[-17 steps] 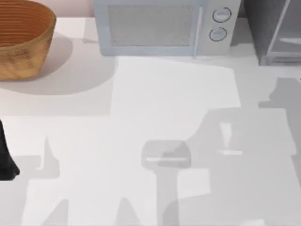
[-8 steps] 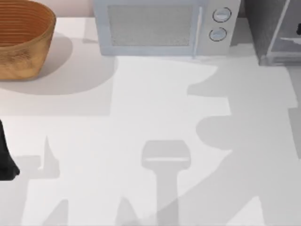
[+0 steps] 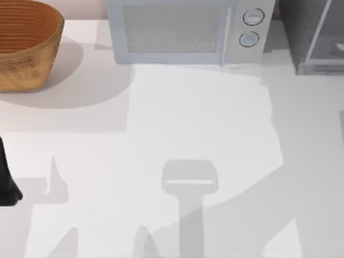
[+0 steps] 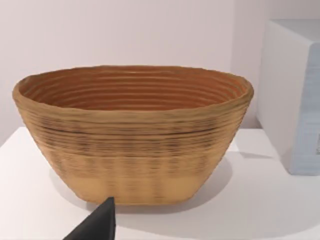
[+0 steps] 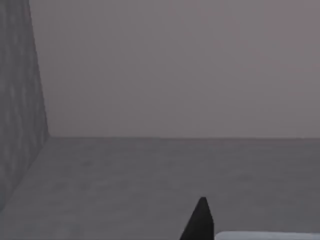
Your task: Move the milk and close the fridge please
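White and shadow-streaked, the counter stretches under the top camera. At its far left stands a woven brown basket; the left wrist view also faces this basket, upright with its ribbed inside showing. A pale microwave with two round dials sits at the far edge in the middle, and just to its right, in the far right corner, is the fridge, its dark speckled grey side toward the microwave and a lighter grey panel beside it.

A dark part of the left arm rests at the counter's left edge, parked. One black fingertip of the left tool shows in the left wrist view, near the basket; whether this tool is open or closed cannot be told.

The right wrist view looks into a grey space with a speckled wall to one side and a flat grey floor. One black fingertip shows there, next to a pale strip; I cannot tell the right tool's state. Where the milk is cannot be told.
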